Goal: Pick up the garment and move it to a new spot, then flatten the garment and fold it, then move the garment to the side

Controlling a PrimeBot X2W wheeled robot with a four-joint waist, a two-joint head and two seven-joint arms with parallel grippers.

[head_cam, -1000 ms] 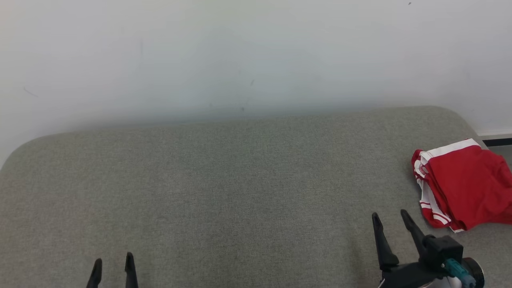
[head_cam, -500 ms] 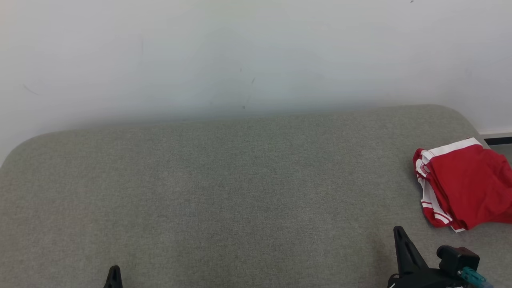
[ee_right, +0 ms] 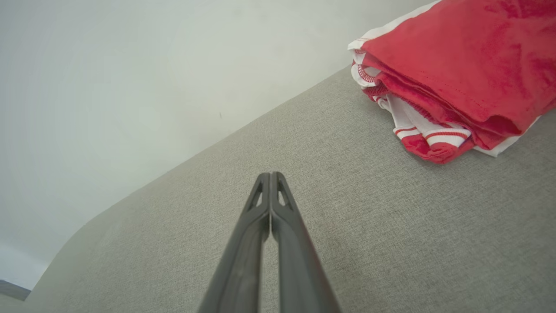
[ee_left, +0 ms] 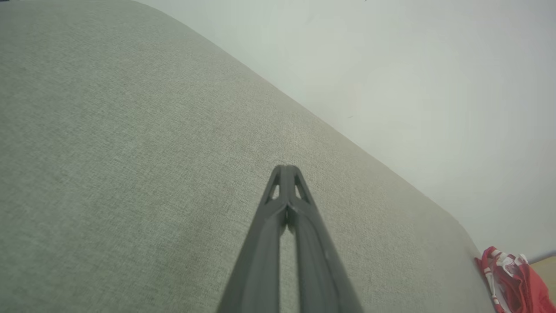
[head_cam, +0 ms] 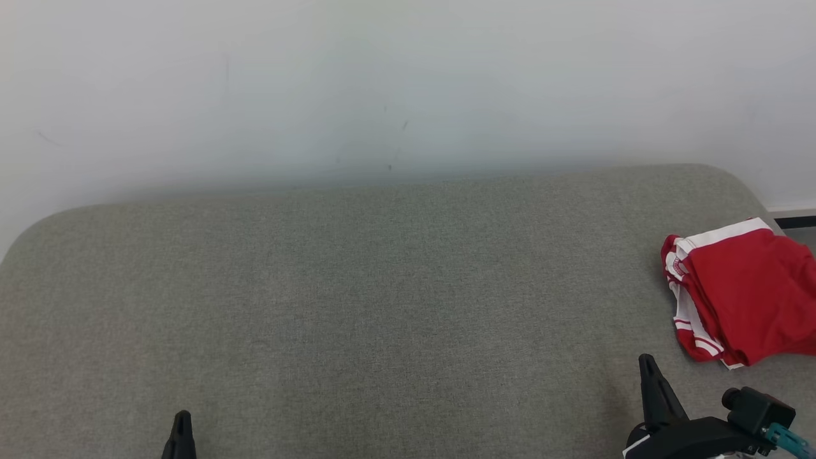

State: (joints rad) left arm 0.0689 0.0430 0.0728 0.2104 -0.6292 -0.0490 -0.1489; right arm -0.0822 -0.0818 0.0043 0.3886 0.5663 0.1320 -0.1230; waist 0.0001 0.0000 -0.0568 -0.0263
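Observation:
The garment (head_cam: 746,290) is red with white trim, folded into a thick bundle near the right end of the grey-green cushioned surface (head_cam: 382,287). It shows at the upper right in the right wrist view (ee_right: 451,74) and small at the lower right in the left wrist view (ee_left: 512,278). My right gripper (head_cam: 647,364) is shut and empty, low at the right, a short way in front and left of the garment (ee_right: 270,174). My left gripper (head_cam: 182,417) is shut and empty at the lower left, far from the garment (ee_left: 286,167).
A plain white wall (head_cam: 382,83) rises right behind the cushioned surface. The surface's right end rounds off just beyond the garment, with a strip of floor and dark skirting (head_cam: 794,223) past it.
Both grippers have gone from open to shut. Both have drawn back toward the bottom edge of the head view, the right one drifting slightly right. The garment lies as before.

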